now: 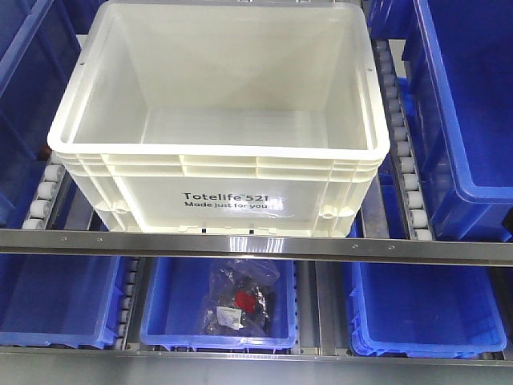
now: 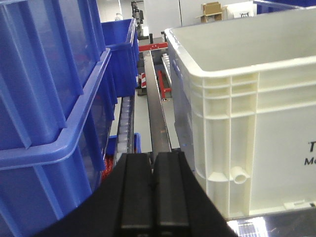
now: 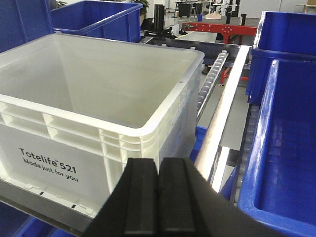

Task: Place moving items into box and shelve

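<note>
The white box (image 1: 224,180), printed "Totelife 521", sits on the upper shelf rollers between blue bins. The moving items are out of view; the part of the box floor that shows is bare, and the front wall hides the near part. My left gripper (image 2: 153,160) is shut with nothing between its fingers, just off the box's left front corner (image 2: 222,148). My right gripper (image 3: 158,165) is also shut and empty, in front of the box's right front corner (image 3: 143,148). Only a small part of my right gripper appears in the front view, at the right edge.
Blue bins stand close on the left (image 2: 44,98) and on the right (image 3: 286,148) of the box. A metal shelf rail (image 1: 256,245) runs along the front. On the lower level are more blue bins; the middle one (image 1: 172,309) holds a clear bag (image 1: 238,301).
</note>
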Tool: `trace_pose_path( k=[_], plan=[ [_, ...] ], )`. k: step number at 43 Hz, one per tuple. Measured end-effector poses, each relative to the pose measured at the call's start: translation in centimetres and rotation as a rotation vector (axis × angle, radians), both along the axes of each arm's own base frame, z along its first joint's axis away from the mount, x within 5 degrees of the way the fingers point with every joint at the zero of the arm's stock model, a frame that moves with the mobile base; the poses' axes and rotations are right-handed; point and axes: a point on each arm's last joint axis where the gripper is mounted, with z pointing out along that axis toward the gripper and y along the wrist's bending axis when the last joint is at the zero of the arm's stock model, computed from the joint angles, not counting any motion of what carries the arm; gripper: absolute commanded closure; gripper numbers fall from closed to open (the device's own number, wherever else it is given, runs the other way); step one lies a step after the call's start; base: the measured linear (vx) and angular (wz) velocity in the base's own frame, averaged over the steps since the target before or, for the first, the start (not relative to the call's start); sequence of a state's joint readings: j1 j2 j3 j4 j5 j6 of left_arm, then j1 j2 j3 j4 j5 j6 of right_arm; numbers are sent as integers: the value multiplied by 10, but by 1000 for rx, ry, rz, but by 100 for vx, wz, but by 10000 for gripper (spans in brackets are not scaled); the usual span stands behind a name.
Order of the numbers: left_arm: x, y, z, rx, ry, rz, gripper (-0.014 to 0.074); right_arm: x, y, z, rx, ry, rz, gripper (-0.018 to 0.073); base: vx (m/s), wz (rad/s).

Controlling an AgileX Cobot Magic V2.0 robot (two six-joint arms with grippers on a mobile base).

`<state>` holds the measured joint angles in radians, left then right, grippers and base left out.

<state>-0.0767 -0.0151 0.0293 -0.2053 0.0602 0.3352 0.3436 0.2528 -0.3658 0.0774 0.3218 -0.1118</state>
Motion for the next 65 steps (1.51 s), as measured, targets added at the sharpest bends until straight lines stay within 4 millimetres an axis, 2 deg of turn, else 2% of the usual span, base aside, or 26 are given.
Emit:
trace_pose_path(
  k=[6,51,53,54,65],
  plan=[
    [0,1,1,-48,-5,10,604,0,0,0,0,0,0,567,0,0],
    [0,1,1,-52,-3,10,604,1,0,-2,-12,2,-2,567,0,0],
    [0,1,1,-52,-3,10,604,1,0,-6,-16,11,-2,567,0,0],
    [0,1,0,-52,0,10,604,4,0,-50,-11,68,-12,567,0,0],
    [0,1,0,-52,1,10,604,-6,-4,-96,38,24,-20,567,0,0]
  ],
)
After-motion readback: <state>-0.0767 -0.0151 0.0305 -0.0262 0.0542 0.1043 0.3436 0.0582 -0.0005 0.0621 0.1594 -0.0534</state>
